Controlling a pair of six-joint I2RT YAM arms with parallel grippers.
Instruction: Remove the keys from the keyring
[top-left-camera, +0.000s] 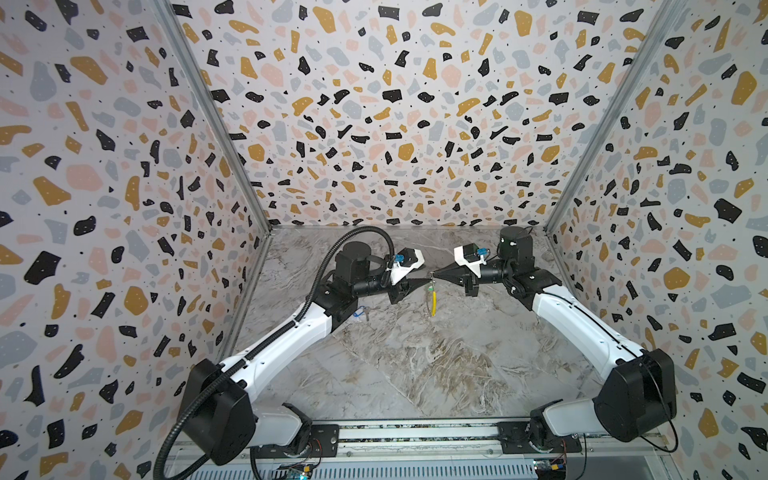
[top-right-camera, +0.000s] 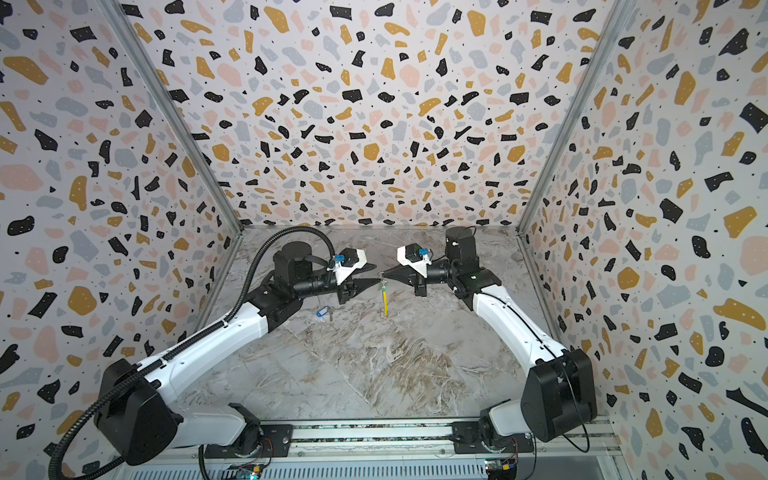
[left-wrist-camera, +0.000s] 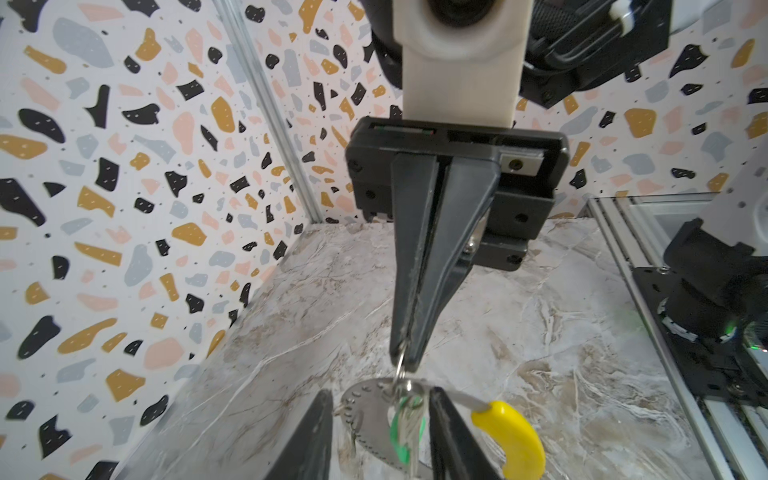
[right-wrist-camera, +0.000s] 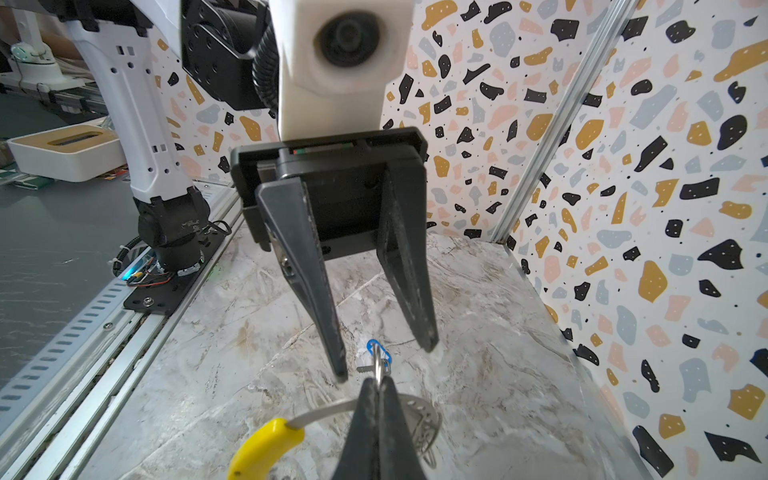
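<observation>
The two arms meet tip to tip in the air above the marbled table (top-left-camera: 415, 374). The right gripper (left-wrist-camera: 405, 360) is pinched tight on a small wire loop (left-wrist-camera: 400, 372); the keyring (top-left-camera: 432, 303) hangs from that loop, edge-on in both top views, with its yellow sleeve (left-wrist-camera: 511, 436) along the lower part of the ring. Whether the bottom of the ring touches the table, I cannot tell.

The left gripper (right-wrist-camera: 385, 361) stands partly open, its fingers (right-wrist-camera: 332, 332) spread to either side of the loop and closed on nothing that I can see. The green-tagged key (left-wrist-camera: 406, 428) dangles between those fingers, just under the right gripper's tips and against the ring. A flat dotted metal tab (left-wrist-camera: 361, 411) sits on the ring beside it.

The blue-tagged key (top-right-camera: 323, 311) lies by itself on the table, off the ring; it is close to the left arm and well apart from both sets of tips.

By my count there are two keys, one hanging and one lying loose; one keyring, one yellow sleeve, one metal tab and two grippers.
</observation>
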